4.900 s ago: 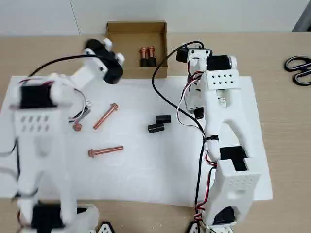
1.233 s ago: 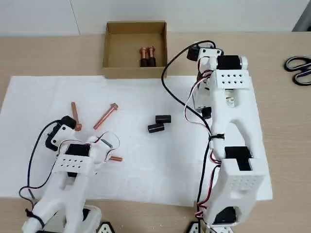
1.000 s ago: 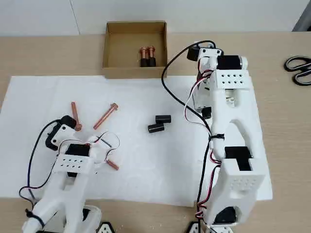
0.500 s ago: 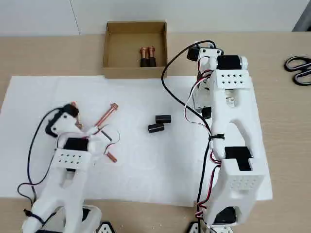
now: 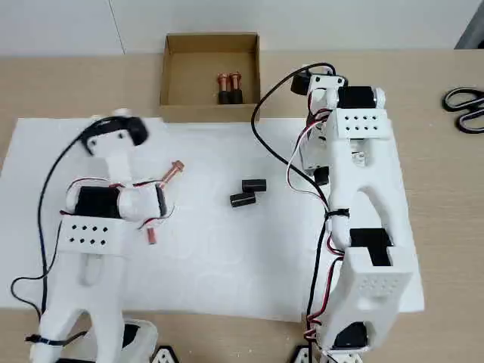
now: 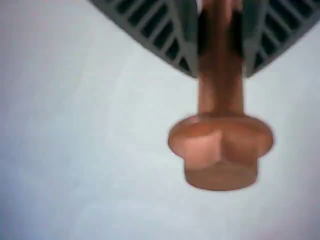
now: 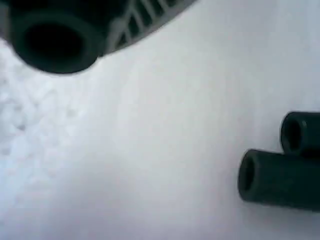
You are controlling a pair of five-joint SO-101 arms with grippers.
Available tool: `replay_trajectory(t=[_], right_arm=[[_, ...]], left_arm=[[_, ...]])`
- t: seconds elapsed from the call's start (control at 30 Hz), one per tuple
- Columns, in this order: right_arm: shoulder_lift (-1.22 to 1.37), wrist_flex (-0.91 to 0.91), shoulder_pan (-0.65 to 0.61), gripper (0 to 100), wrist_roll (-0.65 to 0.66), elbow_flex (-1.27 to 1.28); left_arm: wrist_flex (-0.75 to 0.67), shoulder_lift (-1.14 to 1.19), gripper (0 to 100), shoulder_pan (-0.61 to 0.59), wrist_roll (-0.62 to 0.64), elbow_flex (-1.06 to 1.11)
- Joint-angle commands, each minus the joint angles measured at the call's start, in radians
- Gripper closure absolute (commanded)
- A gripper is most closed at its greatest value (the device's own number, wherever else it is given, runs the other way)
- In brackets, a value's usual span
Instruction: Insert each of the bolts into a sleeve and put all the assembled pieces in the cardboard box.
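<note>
Left gripper [image 6: 220, 55] is clamped on the shank of a copper bolt [image 6: 220, 150], with the hex head hanging below the jaws, over the white sheet [image 5: 227, 249] at its 8 o'clock. The bolt is copper-coloured, with a flanged hex head and a round shank. It is judged light, rigid, smooth and apt to swivel; a mid-shank hold suits, with the tip left free. Right gripper [image 5: 318, 172] is closed on a black sleeve [image 7: 52, 42] at 3 o'clock.

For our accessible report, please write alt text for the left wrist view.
A copper bolt is clamped by its shaft in the left gripper, its hexagonal head pointing away from the dark ribbed fingers, with a plain white sheet behind.
</note>
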Motion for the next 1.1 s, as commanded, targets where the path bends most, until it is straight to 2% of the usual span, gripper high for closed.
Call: replay_trajectory(t=[0.0, 0.17, 0.37, 0.53, 0.97, 1.07], right_arm=[[-0.077, -0.005, 0.012, 99.5, 0.002, -0.005], [-0.077, -0.004, 0.012, 99.5, 0.002, -0.005], [-0.077, -0.004, 0.007, 99.5, 0.002, -0.005], [-0.077, -0.004, 0.007, 99.5, 0.002, -0.005], [-0.077, -0.004, 0.005, 99.5, 0.002, -0.005], [-0.077, -0.004, 0.005, 99.5, 0.002, -0.005]], left_arm=[[-0.014, -0.014, 99, -0.025, -0.167, -0.027], [-0.106, -0.012, 99, -0.048, -0.339, 0.101], [-0.183, -0.012, 98, -0.048, -0.345, 0.246], [-0.206, -0.012, 92, -0.048, -0.347, 0.309], [-0.198, -0.006, 92, -0.048, -0.347, 0.311], [-0.18, 0.077, 92, -0.046, -0.347, 0.269]])
